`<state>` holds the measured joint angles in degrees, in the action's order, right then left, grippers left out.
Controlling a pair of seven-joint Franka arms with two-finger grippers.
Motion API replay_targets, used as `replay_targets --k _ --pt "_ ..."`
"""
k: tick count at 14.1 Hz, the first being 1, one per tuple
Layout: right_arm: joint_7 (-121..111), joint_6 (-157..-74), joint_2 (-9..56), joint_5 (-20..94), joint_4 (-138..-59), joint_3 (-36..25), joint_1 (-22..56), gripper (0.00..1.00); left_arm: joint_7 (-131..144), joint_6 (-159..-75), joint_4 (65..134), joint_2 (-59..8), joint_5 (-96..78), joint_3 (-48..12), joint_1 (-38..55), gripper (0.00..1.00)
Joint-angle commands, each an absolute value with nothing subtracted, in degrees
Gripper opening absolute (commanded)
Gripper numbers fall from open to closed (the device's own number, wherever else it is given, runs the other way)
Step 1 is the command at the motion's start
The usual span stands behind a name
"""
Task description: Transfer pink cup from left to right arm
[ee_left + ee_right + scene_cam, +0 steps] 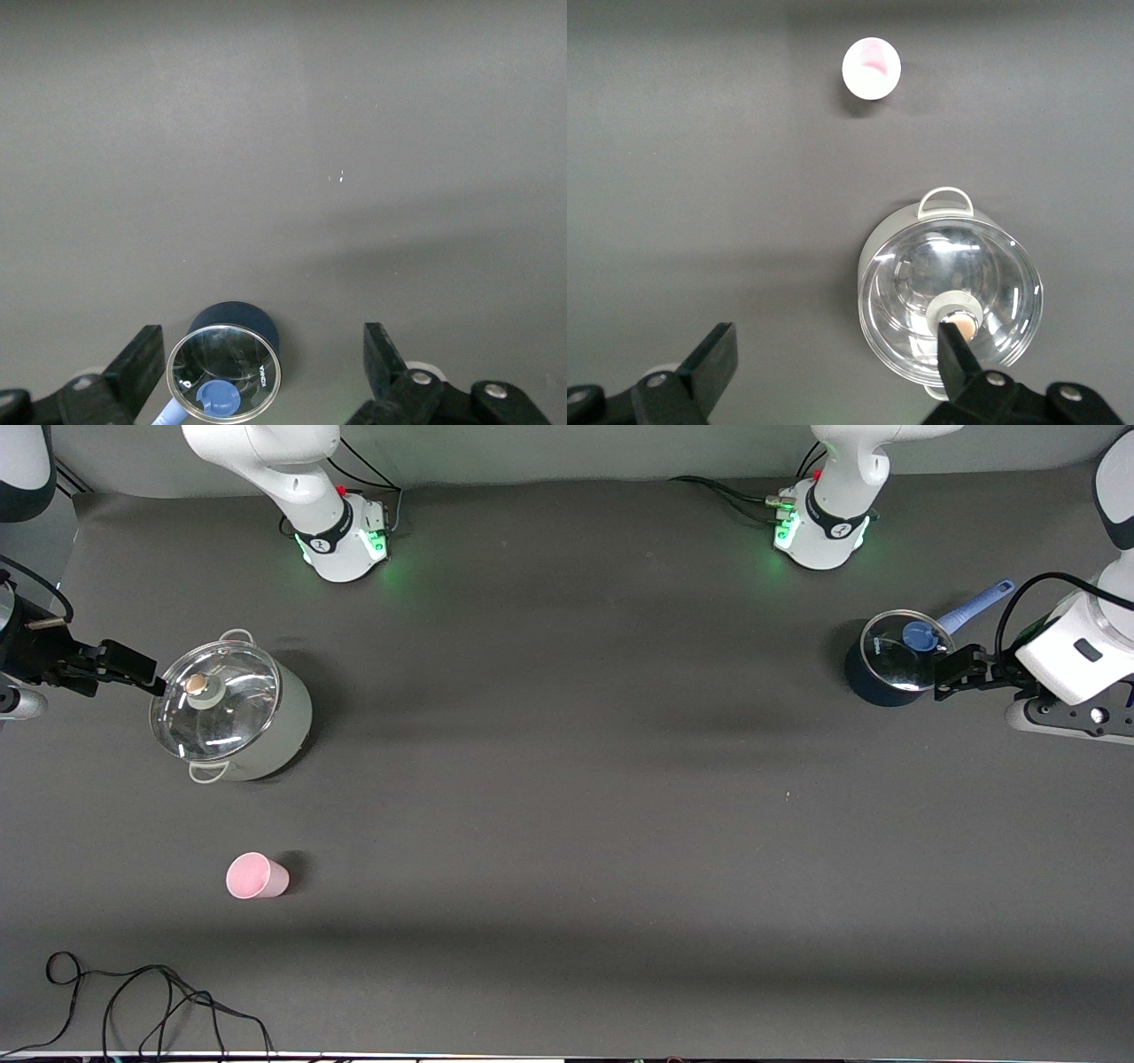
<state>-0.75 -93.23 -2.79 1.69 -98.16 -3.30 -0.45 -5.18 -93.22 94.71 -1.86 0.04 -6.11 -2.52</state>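
The left claw (950,674) is held wide open, empty, over the blue saucepan (886,664). The right claw (133,666), open and empty, is held above the grey pot (232,710); the pink cup (255,876) stands nearer the camera than this pot.

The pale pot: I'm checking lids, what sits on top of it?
A glass lid with a tan knob covers the pale pot; reflections hide its contents.
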Motion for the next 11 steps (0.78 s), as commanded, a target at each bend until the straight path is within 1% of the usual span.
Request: replay_targets --k 1,4,7,10,11 --pt "-1.8 -93.3 -1.9 1.1 -96.9 -3.4 -0.4 1.00 -5.9 -92.6 94.8 -1.7 -0.1 -5.5 -2.1 1.00" --pt "-1.8 -93.4 -1.1 1.1 -96.6 -2.9 -1.1 1.00 -5.9 -92.5 94.8 -1.7 -0.1 -5.5 -2.3 1.00" --pt "-1.7 -93.3 0.0 1.1 -94.4 -2.7 -1.6 1.00 -5.9 -92.5 94.8 -1.7 -0.1 -5.5 -2.3 1.00" --pt "-1.6 -93.0 -0.2 1.1 -94.5 -0.1 -3.9 1.00 -5.9 -92.5 94.8 -1.7 -0.1 -5.5 -2.3 1.00" --pt "-1.8 -93.0 -0.3 1.1 -94.5 -0.1 -3.9 1.00 -5.9 -92.5 94.8 -1.7 -0.1 -5.5 -2.3 1.00"
